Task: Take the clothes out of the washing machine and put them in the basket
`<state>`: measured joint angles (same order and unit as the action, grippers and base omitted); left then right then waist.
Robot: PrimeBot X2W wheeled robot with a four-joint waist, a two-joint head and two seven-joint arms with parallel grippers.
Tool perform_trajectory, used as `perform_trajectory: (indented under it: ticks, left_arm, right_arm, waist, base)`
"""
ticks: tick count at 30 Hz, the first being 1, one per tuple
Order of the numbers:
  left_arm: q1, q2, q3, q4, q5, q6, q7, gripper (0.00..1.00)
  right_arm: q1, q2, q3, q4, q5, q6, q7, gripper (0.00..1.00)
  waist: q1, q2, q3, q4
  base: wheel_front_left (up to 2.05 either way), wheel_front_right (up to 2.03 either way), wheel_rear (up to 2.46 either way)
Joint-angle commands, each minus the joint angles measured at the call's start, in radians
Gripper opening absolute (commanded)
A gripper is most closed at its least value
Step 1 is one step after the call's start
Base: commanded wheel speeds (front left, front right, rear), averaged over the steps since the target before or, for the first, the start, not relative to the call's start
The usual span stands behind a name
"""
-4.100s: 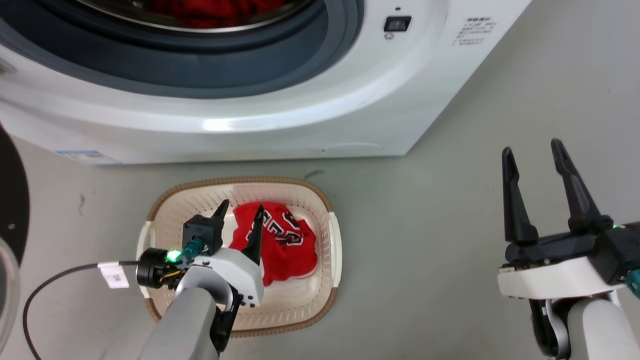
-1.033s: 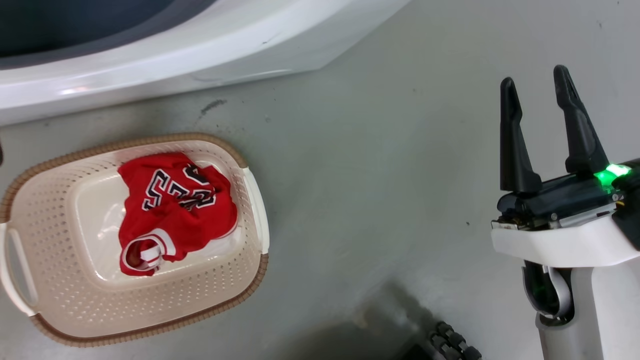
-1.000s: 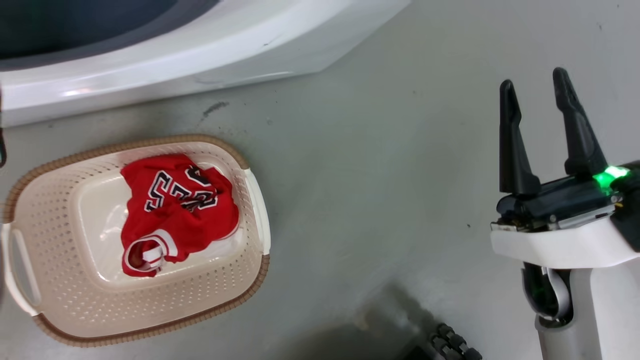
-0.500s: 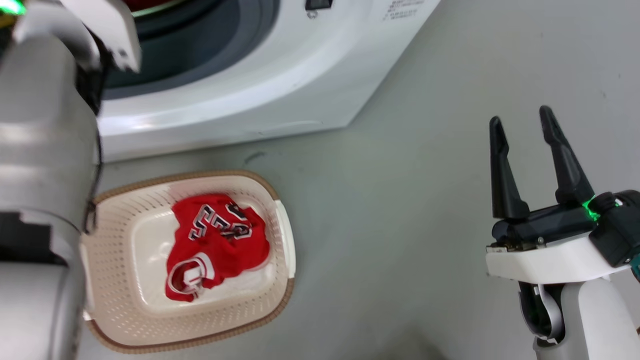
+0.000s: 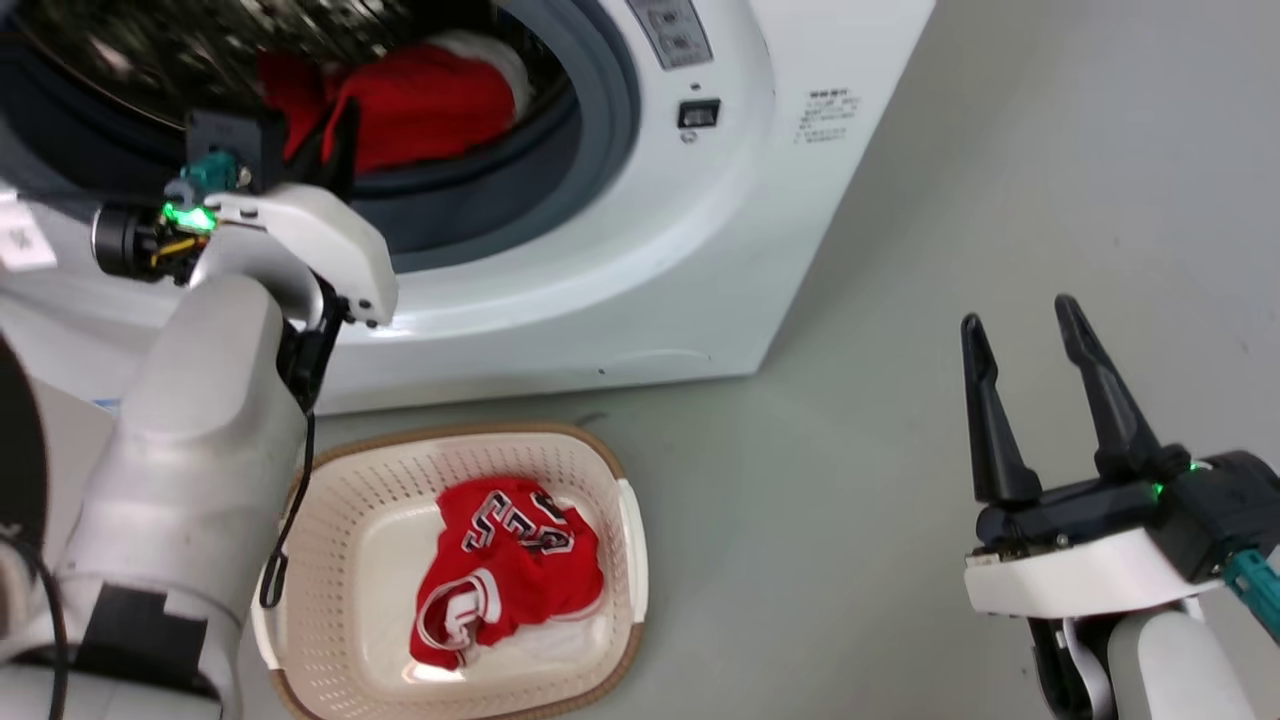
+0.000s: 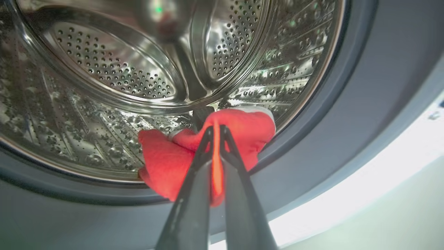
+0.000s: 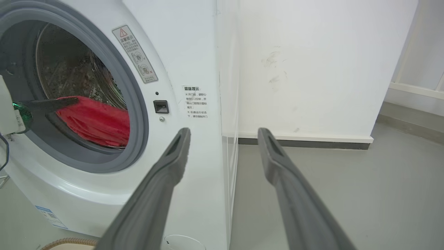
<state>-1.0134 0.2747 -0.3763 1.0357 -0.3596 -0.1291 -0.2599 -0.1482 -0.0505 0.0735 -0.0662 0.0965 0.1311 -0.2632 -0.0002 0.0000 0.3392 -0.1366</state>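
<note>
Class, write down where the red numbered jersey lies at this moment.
In the head view, the jersey lies inside the basket at lower centre-left, on the floor just in front of the washing machine.

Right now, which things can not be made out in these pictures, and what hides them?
- Basket left rim: head view, the left forearm hides it.
- Washing machine label print: right wrist view, too small.
</note>
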Motion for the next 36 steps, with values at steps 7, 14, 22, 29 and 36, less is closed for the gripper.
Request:
perform_trajectory:
  ticks: [7, 14, 22, 29, 36]
  left_arm:
    - [0.187, 0.04, 0.012, -0.248, -0.011, 0.0, -0.006, 0.0]
    - [0.308, 0.067, 0.011, -0.481, -0.01, 0.021, -0.003, 0.0]
    - [0.416, 0.124, 0.015, -0.808, -0.007, 0.075, 0.079, 0.0]
    - [0.523, 0.162, 0.019, -1.066, -0.011, 0.126, 0.156, 0.0]
    - [0.615, 0.179, 0.016, -1.206, -0.015, 0.165, 0.196, 0.0]
  right_arm:
    - [0.071, 0.001, -0.012, 0.017, -0.003, -0.001, -0.002, 1.0]
    - [0.115, 0.001, -0.003, 0.025, -0.005, -0.001, -0.002, 1.0]
    - [0.138, 0.001, -0.002, 0.029, -0.005, -0.001, -0.002, 1.0]
    - [0.159, 0.001, -0.006, 0.031, 0.004, -0.001, -0.002, 1.0]
    - [0.172, 0.001, -0.013, 0.033, 0.008, -0.001, -0.002, 1.0]
  waist:
    - [0.0002, 0.0, -0.133, 0.057]
    - [0.0002, 0.0, -0.2, 0.072]
    - [0.0002, 0.0, -0.239, 0.079]
    - [0.0002, 0.0, -0.26, 0.082]
    - [0.0002, 0.0, -0.265, 0.094]
  base:
    - [0.0, 0.0, 0.0]
    - [0.0, 0.0, 0.0]
    - [0.0, 0.0, 0.0]
    - [0.0, 0.0, 0.0]
    - [0.0, 0.0, 0.0]
